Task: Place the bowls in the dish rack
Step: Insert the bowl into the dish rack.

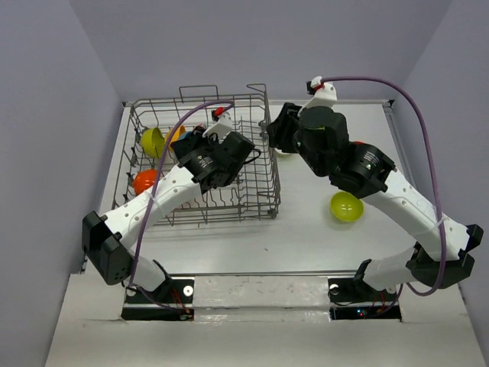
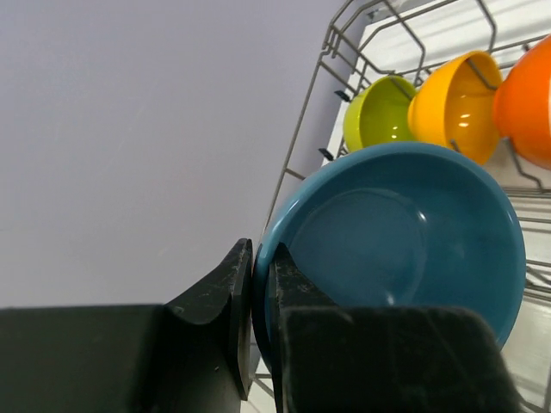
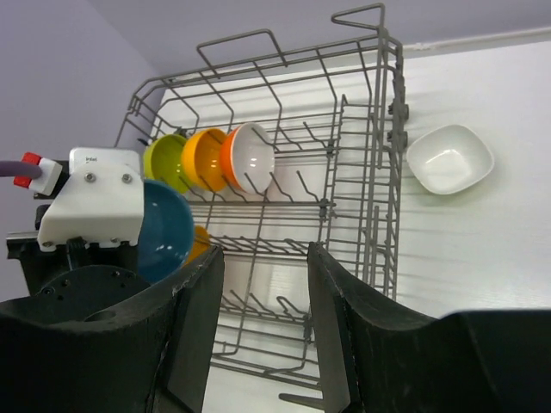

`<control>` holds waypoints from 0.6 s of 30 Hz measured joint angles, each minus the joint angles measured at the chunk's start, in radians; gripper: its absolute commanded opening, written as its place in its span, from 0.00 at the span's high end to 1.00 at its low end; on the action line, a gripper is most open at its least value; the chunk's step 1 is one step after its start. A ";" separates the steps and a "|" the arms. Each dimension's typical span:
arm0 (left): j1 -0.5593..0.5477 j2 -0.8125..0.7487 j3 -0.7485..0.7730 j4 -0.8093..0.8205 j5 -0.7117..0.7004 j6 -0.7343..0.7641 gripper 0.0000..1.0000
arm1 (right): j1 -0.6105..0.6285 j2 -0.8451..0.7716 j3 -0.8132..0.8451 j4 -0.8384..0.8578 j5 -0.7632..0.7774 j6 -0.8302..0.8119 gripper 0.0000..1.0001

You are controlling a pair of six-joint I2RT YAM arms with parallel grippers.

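While the left gripper (image 2: pixel 261 258) is clamping the teal bowl (image 2: pixel 405 249) by its rim, one finger inside and one outside, the bowl is hanging on edge within the rack (image 1: pixel 229 216). It is sitting toward the rack's 9 o'clock side, just beside three bowls (image 3: pixel 202 155) standing between the tines there; whether it is touching the wires I cannot tell. Glossy and stiff, it is looking slippery and probably breakable, so a thin rim pinch is likely letting it swing or slide, and lowering it gently is seeming wiser than dropping it. The right gripper (image 3: pixel 263 292) is hovering near the rack's 2 o'clock corner, jaws apart and empty. On the worktop (image 1: pixel 306 245) a lime bowl (image 1: pixel 345 206) is lying at 4 o'clock from the rack, and a white bowl (image 3: pixel 449 158) is sitting just outside its 3 o'clock wall. Each is offering its rim as the likeliest hold.
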 measured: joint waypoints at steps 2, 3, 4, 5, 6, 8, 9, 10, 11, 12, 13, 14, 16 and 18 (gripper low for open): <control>-0.003 0.000 -0.027 -0.001 -0.028 0.003 1.00 | 0.000 -0.007 -0.026 -0.001 0.021 -0.005 0.50; -0.003 0.000 -0.036 0.001 -0.037 0.005 1.00 | 0.000 -0.014 -0.044 0.001 0.034 -0.008 0.51; -0.003 0.000 -0.052 0.006 -0.053 0.013 1.00 | 0.000 -0.021 -0.057 -0.001 0.042 -0.010 0.50; -0.005 -0.001 -0.068 0.018 -0.064 0.023 1.00 | 0.000 -0.029 -0.072 -0.001 0.051 -0.012 0.50; -0.005 -0.001 -0.084 0.028 -0.070 0.029 1.00 | 0.000 -0.036 -0.080 -0.001 0.058 -0.013 0.50; -0.005 -0.001 -0.119 0.043 -0.077 0.050 1.00 | 0.000 -0.058 -0.106 0.002 0.077 -0.017 0.51; -0.005 -0.001 -0.129 0.048 -0.078 0.055 1.00 | 0.000 -0.072 -0.119 0.004 0.087 -0.019 0.50; -0.005 -0.001 -0.145 0.060 -0.080 0.070 1.00 | 0.000 -0.085 -0.130 0.006 0.095 -0.020 0.50; -0.005 -0.001 -0.153 0.067 -0.082 0.076 1.00 | 0.000 -0.098 -0.139 0.007 0.101 -0.020 0.51; -0.005 0.000 -0.159 0.076 -0.082 0.086 1.00 | 0.000 -0.109 -0.145 0.006 0.106 -0.021 0.50; -0.005 0.001 -0.163 0.086 -0.084 0.094 1.00 | 0.000 -0.116 -0.149 0.008 0.111 -0.021 0.50; -0.005 0.002 -0.165 0.093 -0.085 0.102 1.00 | 0.000 -0.128 -0.156 0.014 0.117 -0.023 0.51; -0.005 0.006 -0.165 0.109 -0.087 0.113 1.00 | 0.000 -0.151 -0.173 0.019 0.127 -0.025 0.50; -0.005 0.013 -0.165 0.121 -0.090 0.120 1.00 | 0.000 -0.169 -0.192 0.032 0.132 -0.027 0.50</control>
